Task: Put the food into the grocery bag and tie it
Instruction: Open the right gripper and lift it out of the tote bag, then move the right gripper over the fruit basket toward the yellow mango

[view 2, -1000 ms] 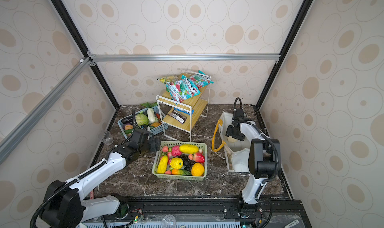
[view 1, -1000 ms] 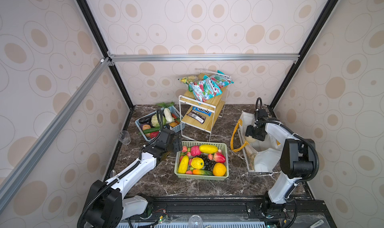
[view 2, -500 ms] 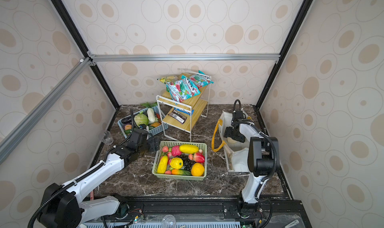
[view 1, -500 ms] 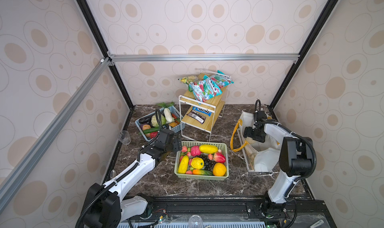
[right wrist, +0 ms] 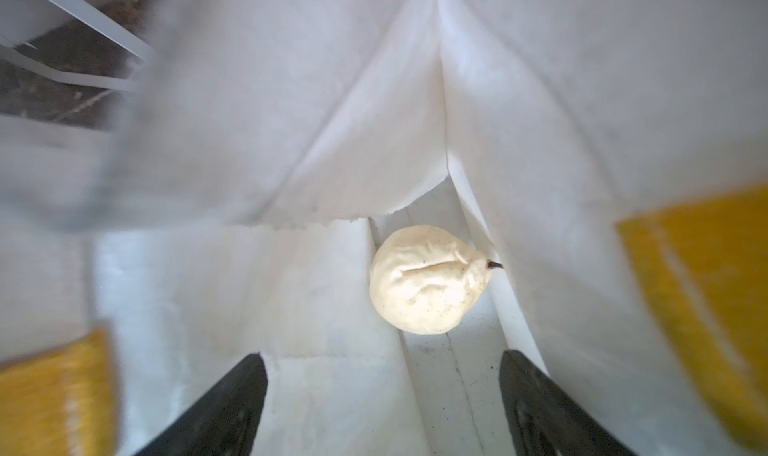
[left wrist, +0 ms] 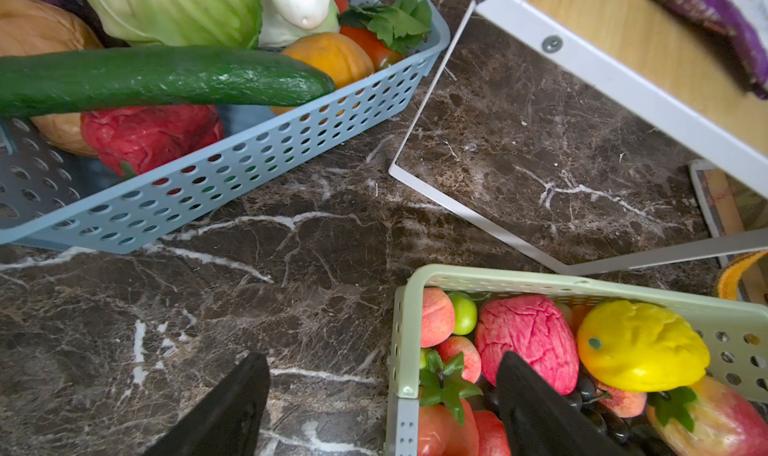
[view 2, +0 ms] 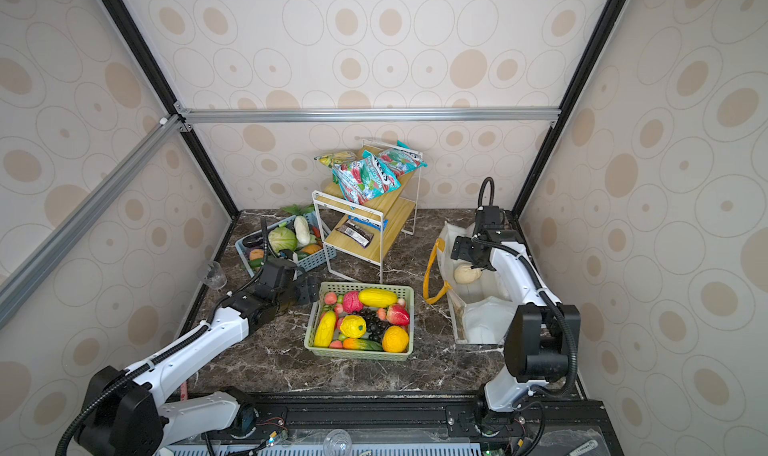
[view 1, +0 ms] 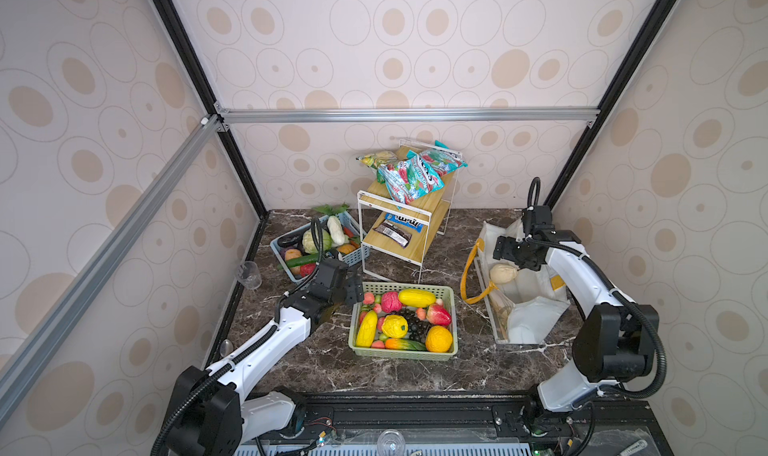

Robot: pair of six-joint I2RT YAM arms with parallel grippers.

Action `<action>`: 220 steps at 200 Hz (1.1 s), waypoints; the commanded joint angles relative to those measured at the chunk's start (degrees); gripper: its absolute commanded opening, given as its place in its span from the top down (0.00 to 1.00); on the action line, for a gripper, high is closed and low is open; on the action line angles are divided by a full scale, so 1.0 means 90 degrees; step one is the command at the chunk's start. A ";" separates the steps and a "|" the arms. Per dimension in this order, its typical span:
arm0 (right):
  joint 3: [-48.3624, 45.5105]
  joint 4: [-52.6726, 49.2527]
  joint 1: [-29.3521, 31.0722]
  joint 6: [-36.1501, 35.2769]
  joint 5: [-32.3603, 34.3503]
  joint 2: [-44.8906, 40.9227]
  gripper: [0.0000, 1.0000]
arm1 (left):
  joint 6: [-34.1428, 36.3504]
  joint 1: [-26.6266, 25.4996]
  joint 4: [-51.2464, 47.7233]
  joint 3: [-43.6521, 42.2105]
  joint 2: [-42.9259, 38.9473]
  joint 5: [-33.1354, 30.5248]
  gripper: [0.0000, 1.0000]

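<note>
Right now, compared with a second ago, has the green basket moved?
No. The green basket sits just in front of the white rack, as before.

Front marble: the tabletop (view 1: 332,370) lies bare across the lower centre in both top views.
Left-centre gap: narrow marble between blue basket (view 1: 352,257) and green basket (view 1: 453,308), with the wire rack (view 1: 386,248) foot crossing behind.
Right channel: between green basket and grocery bag (view 1: 536,312), a yellow handle (view 1: 464,275) loops in.
Bag mouth: gapes open, with a pear (view 1: 503,273) lying inside.
</note>
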 commanded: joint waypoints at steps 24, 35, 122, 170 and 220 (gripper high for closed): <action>0.0409 -0.0487 -0.0001 -0.0144 -0.0546 -0.0684 0.10 | -0.0120 -0.0031 -0.0149 0.0027 -0.0100 -0.0097 0.14; 0.0429 -0.0512 -0.0001 -0.0137 -0.0652 -0.0881 0.10 | -0.0130 -0.0025 -0.0133 0.0036 -0.0083 -0.0090 0.14; -0.0081 -0.0539 0.1113 -0.0200 -0.1083 -0.2288 0.16 | -0.0159 -0.0037 -0.0013 0.0192 0.0177 0.0100 0.14; -0.0718 -0.0528 0.2263 -0.0105 -0.0849 -0.2752 0.23 | -0.0152 -0.0050 -0.0025 0.0279 0.0261 0.0109 0.14; -0.1116 -0.0765 0.3900 0.0059 -0.0062 -0.2887 0.25 | -0.0169 -0.0091 0.0035 0.0283 0.0402 0.0107 0.14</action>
